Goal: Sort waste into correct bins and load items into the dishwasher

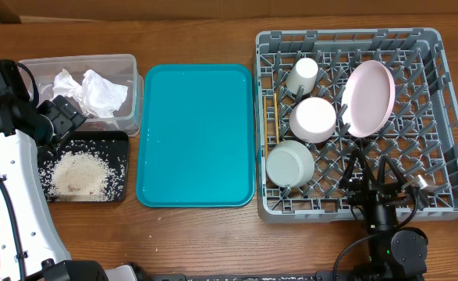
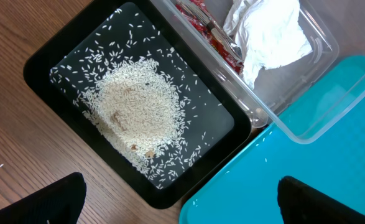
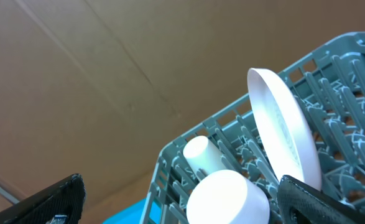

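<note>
Crumpled napkins [image 1: 96,92] [image 2: 269,34] and a red wrapper [image 2: 207,28] lie in the clear tub [image 1: 26,64] [image 2: 306,130]. A heap of rice [image 1: 76,173] [image 2: 132,106] sits in the black tray [image 1: 121,139] [image 2: 45,62]. In the grey dish rack [image 1: 447,117] [image 3: 350,81] are a pink plate [image 1: 367,97] [image 3: 281,130] on edge, a white cup [image 1: 302,75] [image 3: 201,155], a white bowl [image 1: 313,119] [image 3: 229,199], a grey-green bowl [image 1: 289,162] and chopsticks [image 1: 274,117]. My left gripper [image 1: 63,119] [image 2: 182,205] hangs open and empty above the black tray. My right gripper [image 1: 377,181] [image 3: 182,202] is open and empty over the rack's front edge.
A large teal serving tray [image 1: 196,133] [image 2: 319,162] with nothing on it lies between the two bins and the rack. Bare wooden tabletop [image 1: 197,242] runs along the front. The left arm's white links [image 1: 10,211] reach over the table's left side.
</note>
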Controlling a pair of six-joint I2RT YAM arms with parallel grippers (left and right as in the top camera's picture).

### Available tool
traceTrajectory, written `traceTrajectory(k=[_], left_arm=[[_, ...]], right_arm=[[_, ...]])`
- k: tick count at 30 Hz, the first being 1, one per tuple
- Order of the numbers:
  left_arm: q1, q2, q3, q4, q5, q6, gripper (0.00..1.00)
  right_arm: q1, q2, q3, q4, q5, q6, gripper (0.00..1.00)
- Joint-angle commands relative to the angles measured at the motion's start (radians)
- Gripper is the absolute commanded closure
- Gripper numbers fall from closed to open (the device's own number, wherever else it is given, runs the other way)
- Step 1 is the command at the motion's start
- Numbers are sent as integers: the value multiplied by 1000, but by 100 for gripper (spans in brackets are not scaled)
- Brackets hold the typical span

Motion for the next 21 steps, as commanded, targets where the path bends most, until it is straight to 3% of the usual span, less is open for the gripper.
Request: traceTrajectory(k=[1,7,16,21], left_arm=[[-2,4,14,2,-2,8,0],[-2,4,14,2,-2,8,0],[-2,4,14,2,-2,8,0],[-2,4,14,2,-2,8,0]], right_arm=[[-11,-13,-45,32,-16,-4,0],[-19,-13,-105,98,-48,-14,0],[-20,-13,-105,77,-158,-278,0],[-20,-13,-105,-7,-177,-340,0]])
